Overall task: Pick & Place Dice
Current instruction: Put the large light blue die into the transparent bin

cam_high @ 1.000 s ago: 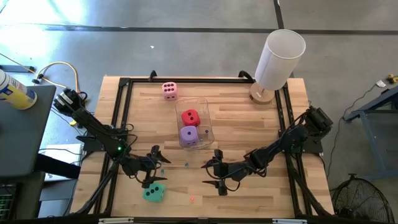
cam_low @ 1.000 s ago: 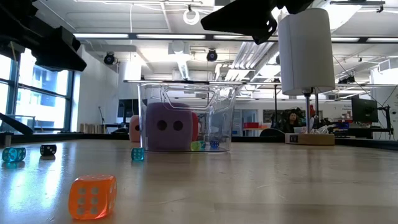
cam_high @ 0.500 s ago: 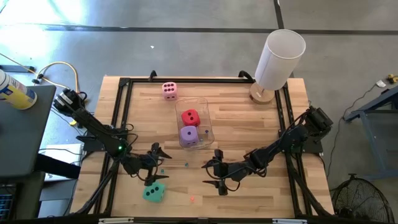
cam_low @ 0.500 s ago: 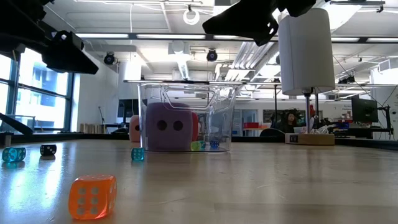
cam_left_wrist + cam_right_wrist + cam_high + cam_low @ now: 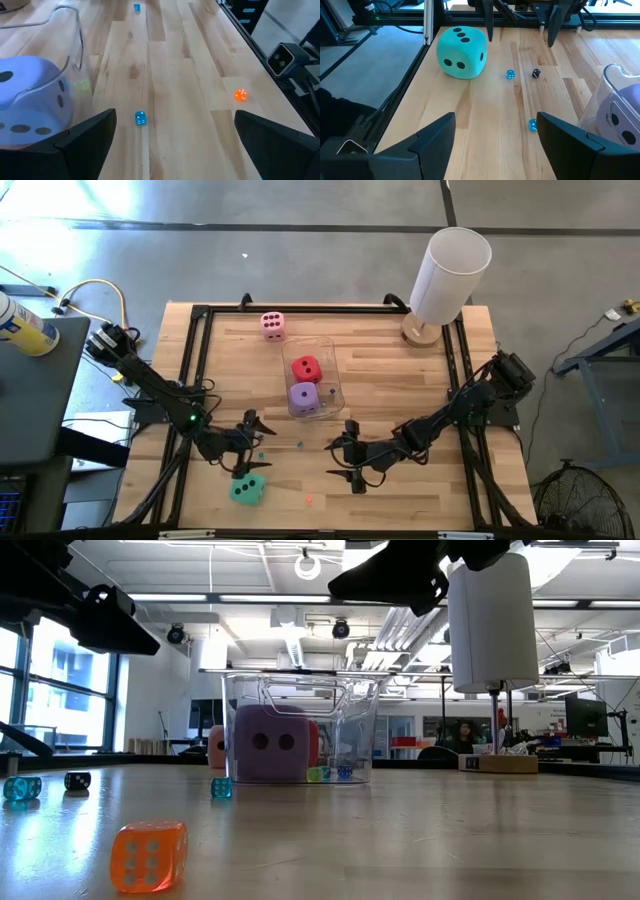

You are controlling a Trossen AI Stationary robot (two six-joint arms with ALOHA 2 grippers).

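Left gripper [image 5: 252,448]: fingers spread wide, nothing held, hung above the table [image 5: 400,380] at 7 o'clock. Teal-green die [image 5: 248,490] is found just beside it, toward 6. Judged light, soft, squashy; opposite flat faces are best taken.

Right gripper [image 5: 346,450]: part open, empty, at 5 o'clock.

Red die [image 5: 306,368] and purple die [image 5: 304,396]: lodged in clear container [image 5: 330,350], centre. Pink die [image 5: 272,325]: at 11.

Writing: none legible.

Two dark jointed arms, slim black fingers, green light on left arm [image 5: 190,420]
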